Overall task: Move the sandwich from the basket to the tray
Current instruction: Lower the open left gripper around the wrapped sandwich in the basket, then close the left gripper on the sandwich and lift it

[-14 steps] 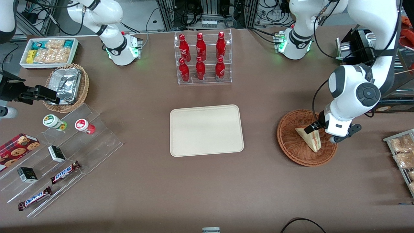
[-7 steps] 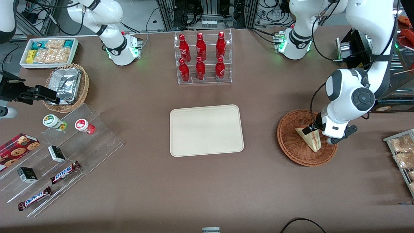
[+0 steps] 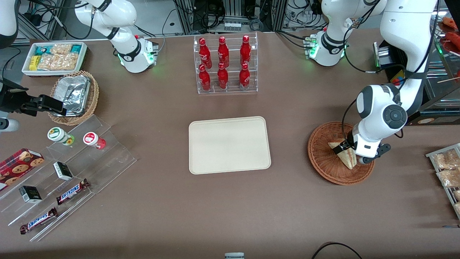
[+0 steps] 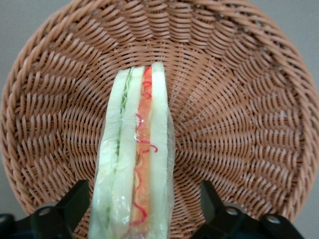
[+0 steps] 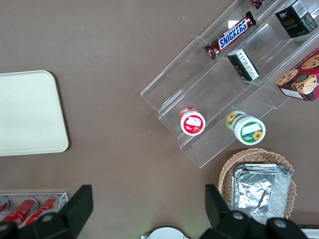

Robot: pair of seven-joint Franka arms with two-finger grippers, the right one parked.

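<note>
Down in the basket (image 4: pixel 239 124) your gripper (image 4: pixel 144 214) straddles the sandwich (image 4: pixel 137 154), fingers (image 4: pixel 70 206) apart on either side of the bread faces, not yet clamping. That line-up suits squeezing the flat sides, and the tray (image 3: pixel 229 144) waits bare toward mid-bench.

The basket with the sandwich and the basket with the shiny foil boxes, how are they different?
The basket is reddish-brown, round and shallow; the foil basket is lighter tan with taller sides. The basket holds one sandwich, with the pincer open around it; the foil basket holds foil containers. The basket lies toward the working arm's end of the table, the foil basket toward the parked arm's. Both are woven wicker.
</note>
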